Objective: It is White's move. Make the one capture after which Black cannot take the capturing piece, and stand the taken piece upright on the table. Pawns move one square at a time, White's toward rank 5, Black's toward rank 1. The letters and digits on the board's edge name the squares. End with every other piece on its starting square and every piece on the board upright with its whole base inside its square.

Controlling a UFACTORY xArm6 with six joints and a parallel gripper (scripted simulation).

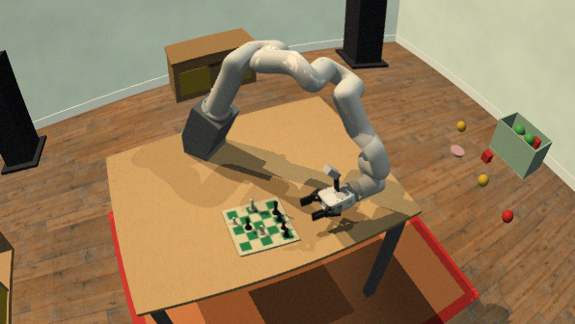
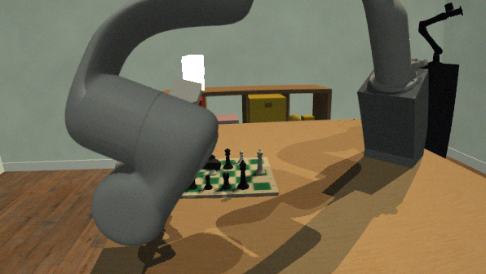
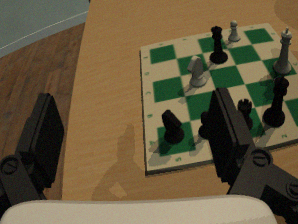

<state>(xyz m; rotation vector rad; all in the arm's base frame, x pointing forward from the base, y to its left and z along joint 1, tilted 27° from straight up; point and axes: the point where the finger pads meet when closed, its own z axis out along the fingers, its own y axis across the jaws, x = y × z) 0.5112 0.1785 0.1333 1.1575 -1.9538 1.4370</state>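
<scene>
A small green-and-cream chessboard (image 1: pixel 247 247) (image 2: pixel 267 185) (image 3: pixel 160 52) lies near the front of the wooden table (image 1: pixel 159 251). Several black and white pieces stand upright on it. Among them are a black pawn (image 3: pixel 173 125), a white piece (image 3: pixel 197 71) (image 1: pixel 262 230), a tall black piece (image 1: pixel 275 208) (image 2: pixel 243 175) (image 3: pixel 217 44) and a tall white piece (image 1: pixel 252 204) (image 2: pixel 259 162) (image 3: pixel 285 52). My gripper (image 1: pixel 313 207) (image 3: pixel 133 109) is open and empty. It hangs low just beside the board's right edge, pointing toward it. In the exterior view my arm hides the board's left part.
The robot base (image 1: pixel 205 132) stands on the table's back left. A green bin (image 1: pixel 521 145) and loose coloured balls (image 1: pixel 506 216) are on the floor to the right. A shelf unit (image 2: pixel 265 106) stands by the wall.
</scene>
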